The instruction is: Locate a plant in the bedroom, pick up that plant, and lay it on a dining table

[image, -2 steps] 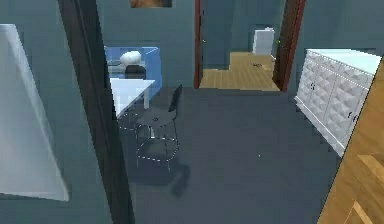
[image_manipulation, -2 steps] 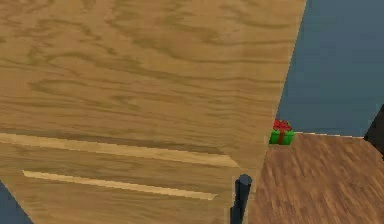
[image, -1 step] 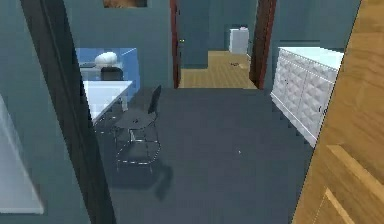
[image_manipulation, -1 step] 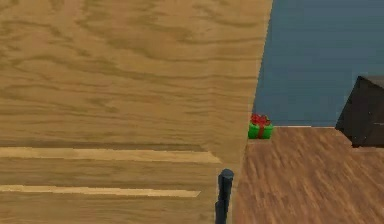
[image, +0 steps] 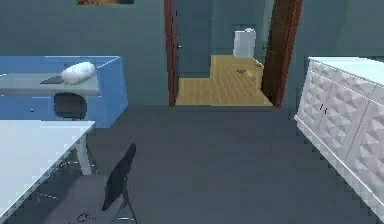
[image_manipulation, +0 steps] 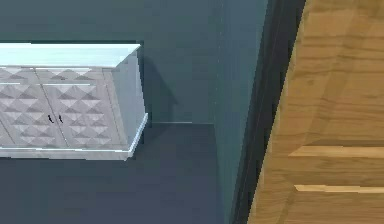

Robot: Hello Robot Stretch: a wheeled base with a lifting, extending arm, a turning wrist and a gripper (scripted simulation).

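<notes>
Walls of deep teal (image: 145, 50) close the room around a dark grey floor (image: 210, 150). In the forward view a doorway with a dark red-brown frame (image: 172, 55) stands at the middle. Beyond it lies a light wooden floor (image: 222, 85), with a small white object (image: 244, 42) against the far wall; we cannot make out what it is.

At the forward view's left stands a blue table with drawers (image: 105, 85). A white rounded thing (image: 80, 71) lies on top toward its right end, and a flat dark patch (image: 50, 77) sits just beside it toward the middle. A dark chair (image: 68, 104) is tucked against the blue table's front edge. Nearer, at the lower left, is a white table with thin legs (image: 35, 140), and a dark chair with a tilted back (image: 120, 180) stands just off its right corner. An orange picture (image: 105, 2) hangs on the wall at the top edge.

Along the forward view's right runs a white sideboard with diamond-patterned doors (image: 345, 110). In the arm side view this sideboard (image_manipulation: 65, 100) stands against the teal wall (image_manipulation: 190, 60), its end near a dark upright frame (image_manipulation: 262, 110). Right of that frame is a light-brown wooden surface (image_manipulation: 335, 110); we cannot tell whether it is a door or a floor.

We cannot tell where the plant is, and we cannot tell the state of the fingers or what they have hold of.
</notes>
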